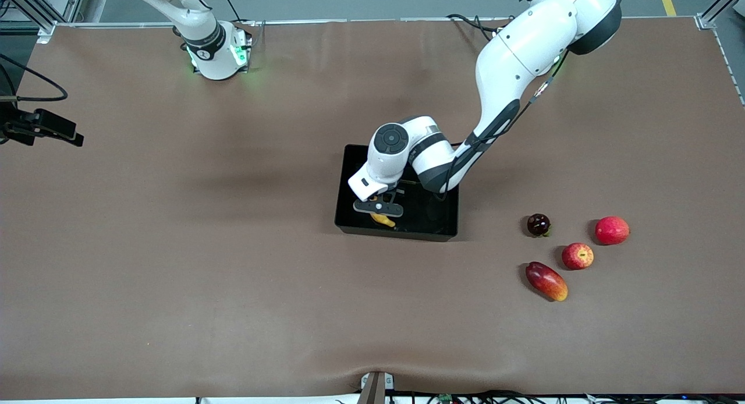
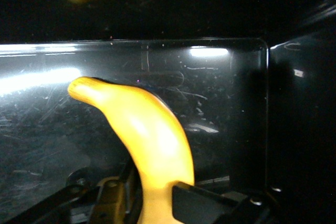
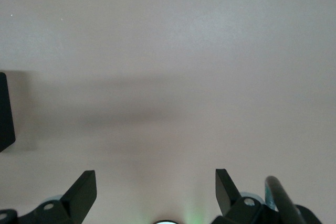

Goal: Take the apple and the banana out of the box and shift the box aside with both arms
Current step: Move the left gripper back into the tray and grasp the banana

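Down inside the box (image 1: 433,229), near the middle of the table, your left gripper (image 1: 381,213) has its fingers clamped on the banana (image 1: 383,220), which sits low in the part of the tray closest to the front camera. Your left wrist view shows the banana (image 2: 149,145) curving up from between the fingers (image 2: 202,203) against the glossy black floor and wall of the box (image 2: 236,103), with a faint yellow reflection above it; whether the fruit touches the floor you cannot tell. Your left arm reaches in from its base at the top of the front view, its wrist hanging over the tray. Toward the left arm's end of the table, well apart from the box, you have four loose fruits: the apple (image 1: 577,256) with yellow streaks, the mango (image 1: 546,281) just beside it and nearer the front camera, a dark maroon fruit (image 1: 538,224) and a plain red fruit (image 1: 612,230) both farther from that camera. Your right arm waits by its base; the right gripper (image 3: 156,192) is raised over bare brown table (image 3: 168,51), its fingers spread apart and holding nothing.
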Motion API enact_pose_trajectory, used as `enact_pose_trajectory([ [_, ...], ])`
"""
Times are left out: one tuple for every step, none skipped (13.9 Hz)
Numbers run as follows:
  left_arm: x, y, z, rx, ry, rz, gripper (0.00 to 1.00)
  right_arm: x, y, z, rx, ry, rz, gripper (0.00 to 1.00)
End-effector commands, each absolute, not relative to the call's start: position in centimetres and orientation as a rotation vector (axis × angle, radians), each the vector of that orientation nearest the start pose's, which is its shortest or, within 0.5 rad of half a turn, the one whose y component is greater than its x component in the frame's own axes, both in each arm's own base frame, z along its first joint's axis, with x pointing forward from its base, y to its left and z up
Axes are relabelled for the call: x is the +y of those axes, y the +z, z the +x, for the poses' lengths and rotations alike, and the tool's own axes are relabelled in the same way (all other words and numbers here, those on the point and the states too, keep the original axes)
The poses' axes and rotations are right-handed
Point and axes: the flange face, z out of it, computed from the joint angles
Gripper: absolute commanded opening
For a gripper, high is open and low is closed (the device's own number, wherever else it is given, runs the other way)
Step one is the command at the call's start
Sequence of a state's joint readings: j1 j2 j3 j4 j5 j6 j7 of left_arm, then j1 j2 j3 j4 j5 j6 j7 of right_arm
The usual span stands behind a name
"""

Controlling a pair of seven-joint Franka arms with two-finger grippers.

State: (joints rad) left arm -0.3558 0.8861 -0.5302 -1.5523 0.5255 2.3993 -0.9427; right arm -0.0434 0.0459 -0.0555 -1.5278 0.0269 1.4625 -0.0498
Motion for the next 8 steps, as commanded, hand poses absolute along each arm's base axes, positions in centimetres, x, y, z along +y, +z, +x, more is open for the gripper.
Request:
enact_pose_trajectory([
  [-50.3, 16.8, 49.6, 0.204, -0.061, -3.217, 0.00, -5.7, 61.2, 55.8, 0.087, 0.159, -3.092, 1.00],
  [-50.4, 16.7, 49.5, 0.216, -0.064, -3.213, 0.00, -5.6, 61.1, 55.8, 0.087, 0.161, -3.090, 1.00],
  [-50.6, 16.8, 49.4, 0.223, -0.067, -3.212, 0.00, -5.6, 61.1, 55.9, 0.087, 0.163, -3.089, 1.00],
  [-50.6, 17.0, 49.4, 0.226, -0.073, -3.214, 0.00, -5.6, 60.9, 56.0, 0.082, 0.168, -3.089, 1.00],
  [-50.6, 17.3, 49.5, 0.227, -0.078, -3.215, 0.00, -5.6, 60.8, 56.1, 0.082, 0.170, -3.088, 1.00],
  [-50.7, 17.7, 49.6, 0.230, -0.088, -3.216, 0.00, -5.5, 60.8, 56.1, 0.080, 0.170, -3.089, 1.00],
  [-50.4, 17.8, 49.9, 0.223, -0.091, -3.217, 0.00, -5.3, 60.8, 56.1, 0.075, 0.168, -3.089, 1.00],
  [-50.5, 17.6, 49.7, 0.220, -0.086, -3.217, 0.00, -5.1, 60.8, 56.2, 0.070, 0.166, -3.090, 1.00],
])
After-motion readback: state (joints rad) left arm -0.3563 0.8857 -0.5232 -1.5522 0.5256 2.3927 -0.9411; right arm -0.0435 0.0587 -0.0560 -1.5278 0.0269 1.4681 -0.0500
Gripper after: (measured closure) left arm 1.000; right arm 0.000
